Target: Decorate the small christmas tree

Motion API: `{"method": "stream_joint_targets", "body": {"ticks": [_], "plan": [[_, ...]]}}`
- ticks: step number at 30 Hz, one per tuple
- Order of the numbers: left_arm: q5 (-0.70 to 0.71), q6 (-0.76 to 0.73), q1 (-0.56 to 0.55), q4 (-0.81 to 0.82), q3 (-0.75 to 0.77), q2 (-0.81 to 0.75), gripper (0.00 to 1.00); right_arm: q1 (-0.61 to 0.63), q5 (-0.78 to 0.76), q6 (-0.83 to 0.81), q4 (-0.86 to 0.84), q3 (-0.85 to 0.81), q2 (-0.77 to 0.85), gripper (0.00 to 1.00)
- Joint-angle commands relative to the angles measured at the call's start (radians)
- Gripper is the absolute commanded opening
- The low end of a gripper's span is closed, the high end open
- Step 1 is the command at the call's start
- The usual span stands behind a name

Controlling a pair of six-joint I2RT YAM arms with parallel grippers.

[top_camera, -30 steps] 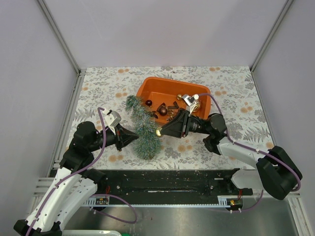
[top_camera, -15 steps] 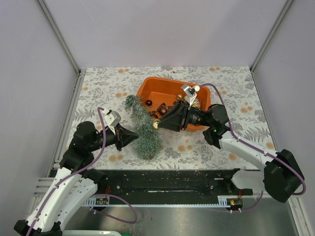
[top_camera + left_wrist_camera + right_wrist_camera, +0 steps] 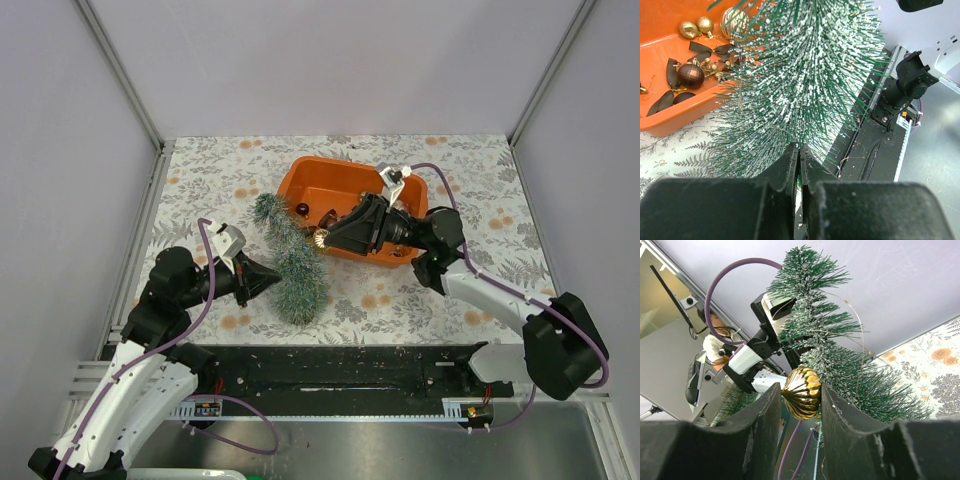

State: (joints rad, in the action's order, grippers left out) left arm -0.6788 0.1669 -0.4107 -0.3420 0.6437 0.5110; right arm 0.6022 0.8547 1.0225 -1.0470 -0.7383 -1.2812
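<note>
The tree (image 3: 290,262) stood upright on the table (image 3: 200,170), just beside the orange tray (image 3: 330,165), with its tip pointing up. The left gripper (image 3: 277,279) had its jaws together on needles at the wide end of the tree. The right gripper (image 3: 322,240) was clamped on a gold bauble (image 3: 801,392), just beside the tree.

Robotics lab test cell: pale lilac panel walls (image 3: 330,60) on aluminium frame posts (image 3: 120,72) enclose a floral-clothed table (image 3: 200,170) with a black mounting rail (image 3: 340,365).
</note>
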Motion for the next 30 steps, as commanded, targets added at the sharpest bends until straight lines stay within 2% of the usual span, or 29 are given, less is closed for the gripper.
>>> {"method": "stream_joint_targets", "body": {"ticks": [1, 8, 19, 27, 30], "plan": [[-0.024, 0.01, 0.015, 0.043, -0.004, -0.054, 0.06, -0.007, -0.008, 0.077, -0.177, -0.009, -0.055, 0.01], [-0.025, 0.008, 0.015, 0.044, -0.001, -0.051, 0.06, -0.007, -0.014, 0.087, -0.203, -0.018, -0.092, 0.01], [-0.028, 0.016, 0.015, 0.051, -0.003, -0.052, 0.05, -0.048, -0.054, 0.044, -0.176, 0.056, -0.076, 0.0], [-0.03, 0.019, 0.018, 0.049, 0.002, -0.048, 0.06, -0.05, -0.085, 0.109, -0.303, 0.097, -0.124, 0.0], [-0.03, 0.019, 0.016, 0.052, 0.001, -0.046, 0.05, -0.05, -0.094, 0.119, -0.32, 0.12, -0.122, 0.03]]}}
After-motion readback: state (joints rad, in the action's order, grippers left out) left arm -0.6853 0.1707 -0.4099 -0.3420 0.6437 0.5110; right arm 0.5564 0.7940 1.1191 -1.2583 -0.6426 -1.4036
